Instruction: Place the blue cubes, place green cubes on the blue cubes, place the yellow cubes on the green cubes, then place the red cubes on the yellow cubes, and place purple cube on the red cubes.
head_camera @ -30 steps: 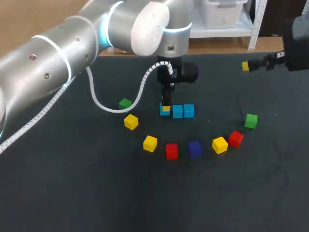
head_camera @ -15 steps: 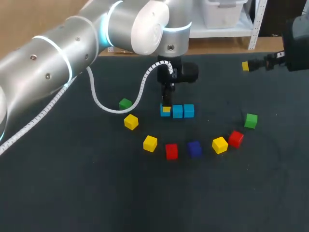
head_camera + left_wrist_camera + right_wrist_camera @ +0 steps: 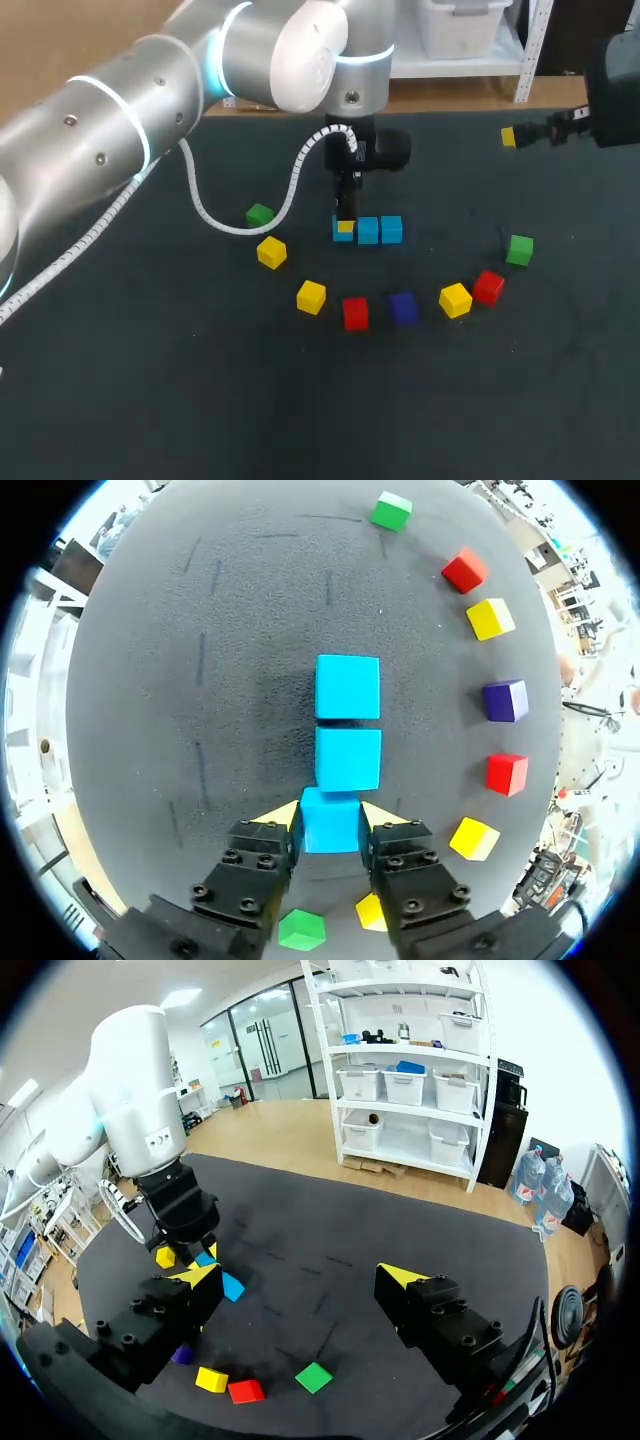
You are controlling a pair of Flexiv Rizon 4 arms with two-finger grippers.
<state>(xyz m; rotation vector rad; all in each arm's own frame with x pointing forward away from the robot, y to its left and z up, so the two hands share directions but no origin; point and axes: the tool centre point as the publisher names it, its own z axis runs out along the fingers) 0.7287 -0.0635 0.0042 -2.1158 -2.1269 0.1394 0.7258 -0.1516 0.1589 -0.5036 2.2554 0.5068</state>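
Dark matting covered the table [image 3: 150,400], where the left gripper [image 3: 330,816] pinched a blue cube [image 3: 331,825] by two opposite side faces, at the end of a row just beside two other blue cubes [image 3: 348,759]. Judged by its looks, it was a light, rigid block, bright cyan, with smooth flat faces and sharp edges. A centred grip on parallel faces should keep it square, though the smooth sides might slip. Green cubes [image 3: 259,214], yellow cubes [image 3: 311,296], red cubes [image 3: 355,312] and a purple cube [image 3: 403,307] lay scattered nearby. Well apart, the right gripper [image 3: 300,1280] hung with fingers spread, empty.
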